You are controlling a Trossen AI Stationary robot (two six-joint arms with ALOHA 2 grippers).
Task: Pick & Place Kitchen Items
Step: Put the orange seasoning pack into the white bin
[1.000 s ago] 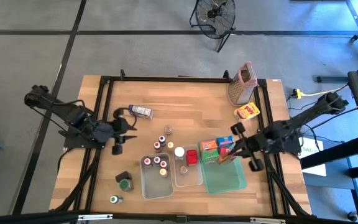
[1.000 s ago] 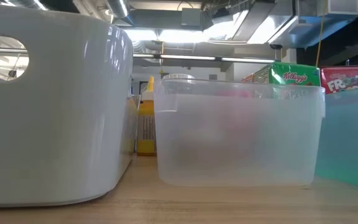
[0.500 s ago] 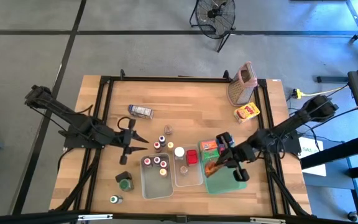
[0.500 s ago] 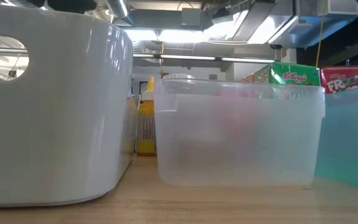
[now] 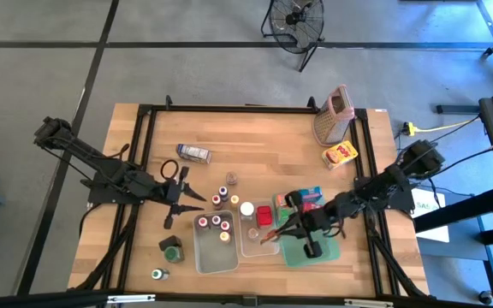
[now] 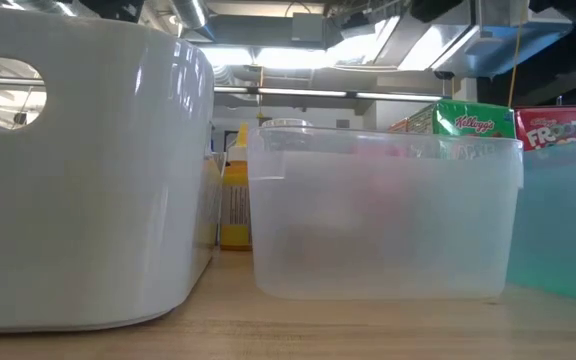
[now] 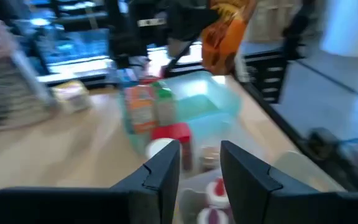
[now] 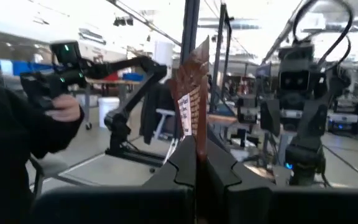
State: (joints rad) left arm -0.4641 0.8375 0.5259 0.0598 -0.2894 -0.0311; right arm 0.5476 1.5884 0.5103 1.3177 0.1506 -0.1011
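the right gripper [image 5: 282,233] is clenched on a flat orange-brown packet [image 8: 192,94], holding it above the green tray [image 5: 323,250] at the table's near right, beside the middle clear tub [image 5: 259,242]. two small cartons, one orange-and-green [image 5: 288,202] and one blue [image 5: 311,197], stand at the tray's far edge, with a red carton [image 5: 264,215] just left of them. four jars [image 5: 215,222] sit in the left clear tub [image 5: 216,254]. a purple carton [image 5: 197,153] lies far left and a yellow carton [image 5: 341,154] lies far right, near the grater [image 5: 333,115]. the left gripper [image 5: 193,190] hovers left of the jars, its fingers [image 7: 163,171] parted and holding nothing
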